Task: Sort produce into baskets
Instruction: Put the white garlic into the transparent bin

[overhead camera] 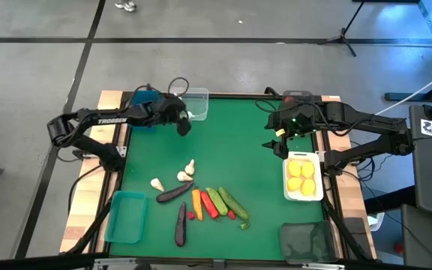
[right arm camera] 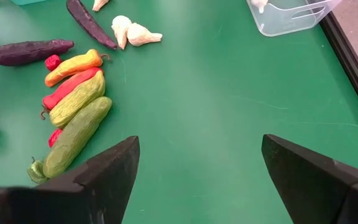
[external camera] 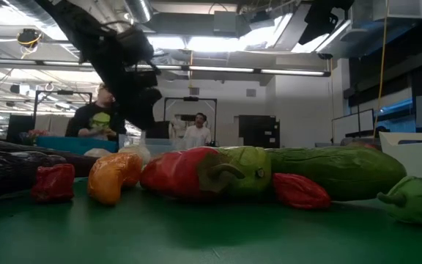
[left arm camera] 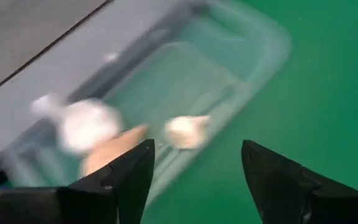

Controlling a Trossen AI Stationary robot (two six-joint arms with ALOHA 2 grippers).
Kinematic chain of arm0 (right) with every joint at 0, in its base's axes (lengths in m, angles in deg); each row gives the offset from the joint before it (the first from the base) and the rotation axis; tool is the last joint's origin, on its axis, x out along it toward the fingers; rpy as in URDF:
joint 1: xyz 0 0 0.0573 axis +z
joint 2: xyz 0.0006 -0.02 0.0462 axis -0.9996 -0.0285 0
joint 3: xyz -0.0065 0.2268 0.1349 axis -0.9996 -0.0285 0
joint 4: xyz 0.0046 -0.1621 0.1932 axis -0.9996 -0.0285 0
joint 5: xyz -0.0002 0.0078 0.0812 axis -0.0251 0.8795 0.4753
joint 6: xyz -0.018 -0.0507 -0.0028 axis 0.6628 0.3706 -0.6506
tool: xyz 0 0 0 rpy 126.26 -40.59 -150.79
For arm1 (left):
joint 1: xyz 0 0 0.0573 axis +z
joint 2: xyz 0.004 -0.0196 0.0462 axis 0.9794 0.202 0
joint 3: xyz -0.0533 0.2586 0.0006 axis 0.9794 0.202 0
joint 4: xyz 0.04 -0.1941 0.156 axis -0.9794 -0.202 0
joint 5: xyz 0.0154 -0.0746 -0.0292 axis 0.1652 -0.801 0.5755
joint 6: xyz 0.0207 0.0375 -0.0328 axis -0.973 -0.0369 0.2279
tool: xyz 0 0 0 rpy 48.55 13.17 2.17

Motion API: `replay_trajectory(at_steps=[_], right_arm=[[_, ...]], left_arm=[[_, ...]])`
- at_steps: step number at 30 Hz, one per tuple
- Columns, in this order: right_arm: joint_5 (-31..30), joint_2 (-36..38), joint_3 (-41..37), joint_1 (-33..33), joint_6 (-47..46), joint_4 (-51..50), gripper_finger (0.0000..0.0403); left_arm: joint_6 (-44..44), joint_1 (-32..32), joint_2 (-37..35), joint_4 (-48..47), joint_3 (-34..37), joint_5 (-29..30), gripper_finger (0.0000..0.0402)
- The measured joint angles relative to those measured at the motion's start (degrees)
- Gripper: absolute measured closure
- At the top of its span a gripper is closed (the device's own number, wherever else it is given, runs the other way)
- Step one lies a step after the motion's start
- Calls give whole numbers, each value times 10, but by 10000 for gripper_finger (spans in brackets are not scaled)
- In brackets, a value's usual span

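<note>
My left gripper (overhead camera: 183, 122) (left arm camera: 194, 155) hangs open over the near edge of the clear basket (overhead camera: 196, 103) (left arm camera: 185, 81) at the table's far side. Blurred white garlic (left arm camera: 82, 124) and a smaller piece (left arm camera: 188, 130) show in or over that basket, beyond the fingertips; nothing sits between the fingers. My right gripper (overhead camera: 277, 144) (right arm camera: 197, 168) waits open above bare green mat. More garlic (overhead camera: 186, 172), two purple eggplants (overhead camera: 175, 193), an orange pepper (overhead camera: 196, 199), a red pepper (overhead camera: 208, 204) and green cucumbers (overhead camera: 231, 202) lie on the mat's near middle.
A white basket (overhead camera: 320, 180) holding yellow lemons (overhead camera: 302, 178) stands at the right edge. A teal basket (overhead camera: 126, 217) is near left, a dark one (overhead camera: 306, 241) near right, a blue one (overhead camera: 145, 97) under the left arm. People stand in the room beyond the table (external camera: 196, 130).
</note>
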Motion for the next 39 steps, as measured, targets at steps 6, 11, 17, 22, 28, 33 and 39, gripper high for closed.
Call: replay_trajectory(at_steps=[6,11,17,22,28,33,39], right_arm=[[0,0,0,0,0,-1,68],[0,0,0,0,-1,-1,68],[0,0,0,0,-1,0,68],[0,0,0,0,-1,0,68],[-5,0,0,0,0,2,68],[-5,0,0,0,0,2,68],[-5,0,0,0,0,2,68]], left_arm=[[-49,-91,-46,-14,0,-113,174],[3,-186,-54,-20,4,-143,173],[26,-303,-54,-51,22,-137,175],[16,-379,-54,-19,41,-94,176],[-25,-406,-47,14,59,-8,176],[-25,-400,-28,17,59,-6,176],[-28,-398,7,18,59,-6,176]])
